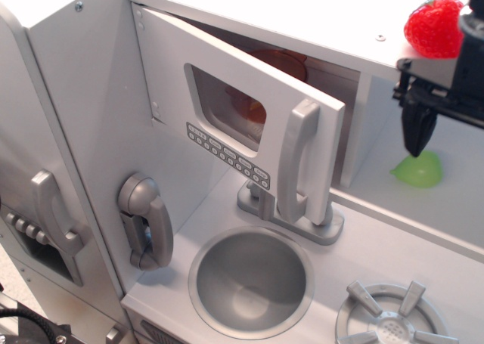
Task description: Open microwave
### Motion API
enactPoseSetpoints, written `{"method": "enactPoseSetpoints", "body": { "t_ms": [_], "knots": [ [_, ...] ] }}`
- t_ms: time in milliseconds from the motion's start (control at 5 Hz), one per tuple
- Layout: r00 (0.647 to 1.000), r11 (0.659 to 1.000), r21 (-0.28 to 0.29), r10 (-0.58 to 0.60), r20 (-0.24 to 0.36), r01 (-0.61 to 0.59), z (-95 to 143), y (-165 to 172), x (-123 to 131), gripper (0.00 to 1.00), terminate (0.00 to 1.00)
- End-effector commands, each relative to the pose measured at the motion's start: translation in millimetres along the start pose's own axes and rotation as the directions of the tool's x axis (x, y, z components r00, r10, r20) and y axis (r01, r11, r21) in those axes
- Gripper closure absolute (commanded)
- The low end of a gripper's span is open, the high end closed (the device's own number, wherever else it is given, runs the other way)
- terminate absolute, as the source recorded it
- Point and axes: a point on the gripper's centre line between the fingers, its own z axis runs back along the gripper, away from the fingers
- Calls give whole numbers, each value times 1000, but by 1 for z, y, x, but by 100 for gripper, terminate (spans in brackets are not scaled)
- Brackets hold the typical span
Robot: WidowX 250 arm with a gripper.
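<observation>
- The microwave (249,125) occupies the upper left of the toy kitchen, set under the white top shelf (302,15).
- Its door (227,102) is hinged on the left edge and stands swung partway outward; a gap shows along the right and top edges, with a reddish item visible inside through the window (227,106).
- The handle (296,162) is vertical, mounted near the free right edge of the door, just beside the button row (227,156). Its long axis runs top to bottom.
- The gripper (418,132) is at the far right of the view, in front of the open cubby, just above the green object (417,170) and below the strawberry (436,28).
- Only one dark fingertip is clearly visible and the rest is cut off by the frame edge, so whether the jaws are parted or closed cannot be determined. Nothing is seen held.
- Governing relation: the handle lies to the left of the gripper and slightly lower, well apart, with the cubby's dividing wall (355,132) between them.
- Judgement: the door already appears open, so the task looks largely complete. Any further opening would call for a leftward approach to the handle, with fingers straddling its vertical axis, then a pull outward around the left hinge.
</observation>
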Motion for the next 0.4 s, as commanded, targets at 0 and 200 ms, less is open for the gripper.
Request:
{"method": "enactPoseSetpoints", "body": {
  "t_ms": [0, 200],
  "knots": [
    [1000, 999, 29, -15, 15, 14, 24, 36, 0, 0, 0],
    [999, 999, 47, -23, 48, 20, 31, 60, -6, 0, 0]
  ]
}}
